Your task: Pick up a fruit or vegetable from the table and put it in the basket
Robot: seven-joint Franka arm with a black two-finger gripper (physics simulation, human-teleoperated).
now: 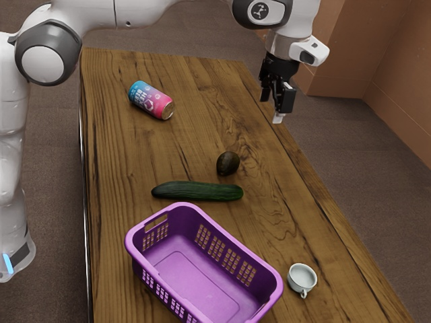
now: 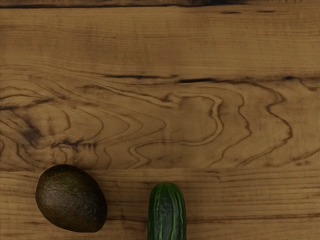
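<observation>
- Black 2-finger gripper [image 1: 274, 106]: released, its 2 fingers apart, held up in the air.
- Dark oval avocado [image 1: 227, 163] and long green cucumber [image 1: 198, 191]: on the brown wooden table [image 1: 111, 168], near each other, outside the purple plastic basket [image 1: 135, 254].

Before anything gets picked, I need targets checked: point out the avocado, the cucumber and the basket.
Avocado [image 2: 71, 199]: wrist view, middle of its dark skin.
Cucumber [image 1: 199, 191]: exterior view, middle of its length.
Basket [image 1: 138, 259]: exterior view, rim.

Passage: ran between avocado [image 1: 227, 163] and exterior view's right edge of table [image 1: 289, 182] | Obstacle: cucumber [image 1: 199, 191] separated avocado from basket [image 1: 137, 253]
</observation>
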